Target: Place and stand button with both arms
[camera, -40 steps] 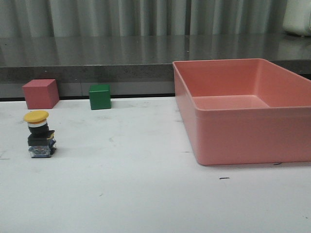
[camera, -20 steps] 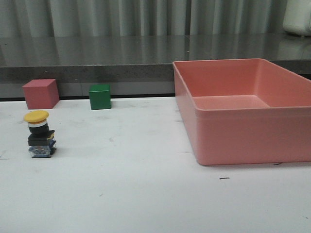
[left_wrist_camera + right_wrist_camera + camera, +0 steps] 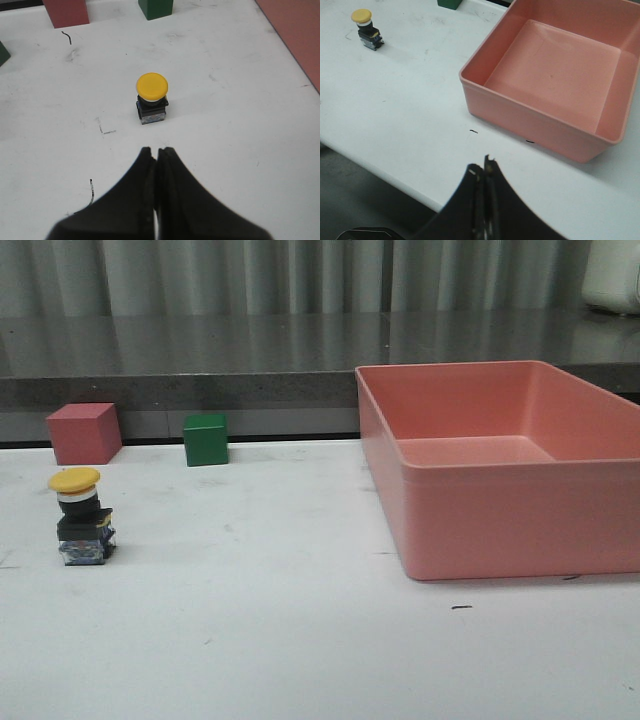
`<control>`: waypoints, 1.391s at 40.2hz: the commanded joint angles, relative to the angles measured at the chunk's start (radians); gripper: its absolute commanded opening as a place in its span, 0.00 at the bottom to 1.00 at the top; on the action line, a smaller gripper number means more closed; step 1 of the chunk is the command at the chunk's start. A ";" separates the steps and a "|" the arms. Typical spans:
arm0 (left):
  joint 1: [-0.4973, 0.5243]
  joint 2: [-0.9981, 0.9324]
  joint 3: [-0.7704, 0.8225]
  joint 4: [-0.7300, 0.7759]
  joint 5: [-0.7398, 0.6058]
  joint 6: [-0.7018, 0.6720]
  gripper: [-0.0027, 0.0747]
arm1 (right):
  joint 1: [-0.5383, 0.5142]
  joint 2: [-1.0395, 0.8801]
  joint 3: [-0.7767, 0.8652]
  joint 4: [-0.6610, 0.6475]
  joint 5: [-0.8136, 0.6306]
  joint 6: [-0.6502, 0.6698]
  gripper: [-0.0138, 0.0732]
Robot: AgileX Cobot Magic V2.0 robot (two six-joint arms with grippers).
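The button [image 3: 82, 518] stands upright on the white table at the left, yellow domed cap on top, black body and clear base below. It also shows in the left wrist view as the button [image 3: 152, 98] and far off in the right wrist view as the button [image 3: 366, 29]. My left gripper [image 3: 156, 150] is shut and empty, a short way back from the button. Over the table's near edge, well clear of the button, my right gripper [image 3: 483, 166] is shut and empty. Neither arm shows in the front view.
A large pink bin [image 3: 500, 465] fills the right side of the table, its near wall [image 3: 530, 117] ahead of my right gripper. A pink cube [image 3: 84, 433] and a green cube [image 3: 205, 439] stand at the back left. The table edge [image 3: 380, 172] drops off near the right gripper.
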 commanded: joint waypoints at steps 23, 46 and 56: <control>0.140 -0.345 0.214 0.054 -0.284 0.000 0.01 | -0.004 0.004 -0.020 0.006 -0.058 -0.007 0.08; 0.340 -0.816 0.635 -0.041 -0.557 0.000 0.01 | -0.004 0.004 -0.020 0.006 -0.058 -0.007 0.08; 0.333 -0.821 0.635 -0.041 -0.559 0.000 0.01 | -0.004 0.004 -0.020 0.006 -0.056 -0.007 0.08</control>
